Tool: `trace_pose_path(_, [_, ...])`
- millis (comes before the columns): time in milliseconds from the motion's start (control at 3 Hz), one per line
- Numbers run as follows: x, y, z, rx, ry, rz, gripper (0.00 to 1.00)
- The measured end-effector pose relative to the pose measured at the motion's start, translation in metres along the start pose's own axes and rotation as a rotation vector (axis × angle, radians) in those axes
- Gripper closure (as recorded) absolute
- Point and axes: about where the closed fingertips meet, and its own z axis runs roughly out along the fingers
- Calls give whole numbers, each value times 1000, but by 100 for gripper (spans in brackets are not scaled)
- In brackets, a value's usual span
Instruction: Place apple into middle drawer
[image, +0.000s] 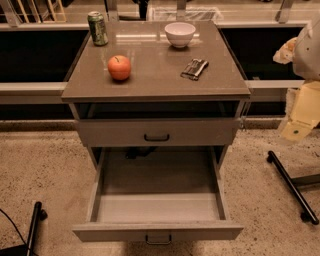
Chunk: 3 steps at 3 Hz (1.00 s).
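The apple (119, 67) sits upright on the bench (150, 85), at about 9 o'clock from the middle of its top, stem up and touching nothing else. A green can (98, 28) stands at 11 o'clock near the far left corner, a white bowl (180, 34) at 1 o'clock near the far edge, and a small silver metal tool (194, 69) lies flat at 3 o'clock, well apart from the apple. Under the top, the upper drawer front (115, 132) with its black handle (156, 137) is closed. Below it the middle drawer (157, 207) is pulled fully out toward 6 o'clock, its pale floor bare and its greyish bar handle (158, 240) at the front panel's lower edge. The arm (307, 47) comes in at the right edge of the view, at 3 o'clock from the bench, white and bulky above and pointing downward. The pincer (299, 117) hangs off its lower end as cream-coloured parts, beside the bench's right edge and well apart from the apple; I cannot tell how far it is open, and it touches nothing on the bench.
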Motion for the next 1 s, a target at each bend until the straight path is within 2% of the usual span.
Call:
trace_pose_path(333, [-3,-2,0,3,-10,-2,0])
trace_pose_path(667, [-53,-34,7,45,-166,-41,0])
trace_pose_path(1000, [-132,-88,16,89,-395,-116,0])
